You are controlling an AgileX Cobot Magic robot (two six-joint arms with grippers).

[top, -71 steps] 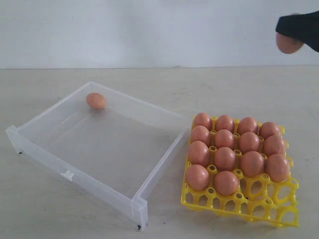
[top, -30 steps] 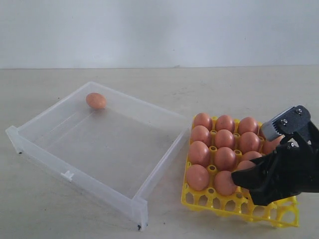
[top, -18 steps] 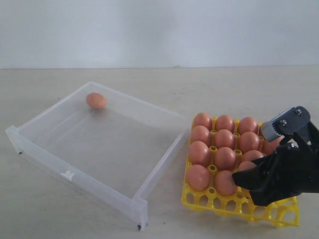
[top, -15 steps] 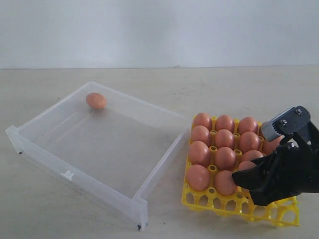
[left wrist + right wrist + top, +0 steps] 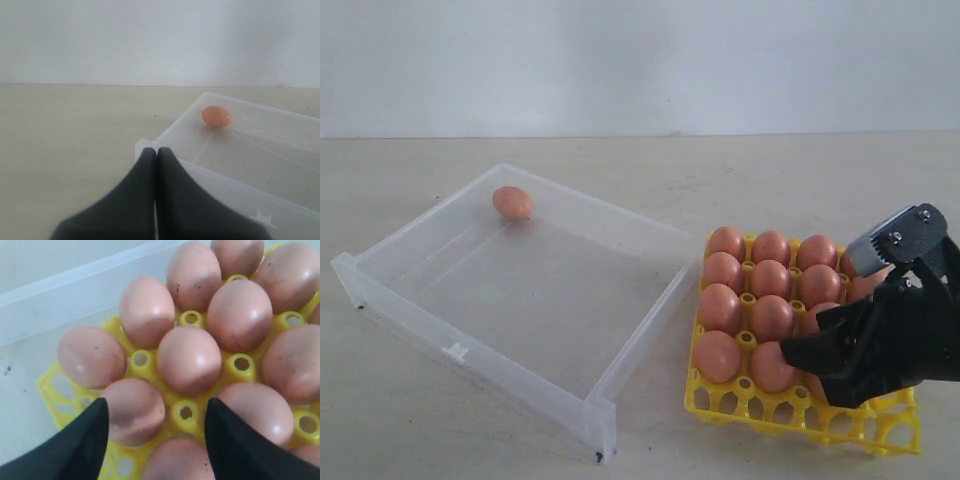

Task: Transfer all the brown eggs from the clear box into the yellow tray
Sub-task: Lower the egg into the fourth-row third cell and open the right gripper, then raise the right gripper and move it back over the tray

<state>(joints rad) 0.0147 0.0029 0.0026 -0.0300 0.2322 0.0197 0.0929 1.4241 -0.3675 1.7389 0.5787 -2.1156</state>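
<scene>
The clear box (image 5: pixel 638 332) is open from above; only its low walls and one egg (image 5: pixel 512 202) tight in the far corner stand in the way. The yellow tray (image 5: pixel 747 339) is packed with eggs (image 5: pixel 771 318), the right hand (image 5: pixel 156 407) low over its near right; front cells (image 5: pixel 738 402) seem free.

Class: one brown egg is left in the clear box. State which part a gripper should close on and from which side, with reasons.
Close on the lone brown egg across its narrow middle, coming straight down from above. It lies on its side, close to the far wall of the clear box, so a sideways approach would likely meet the walls.
</scene>
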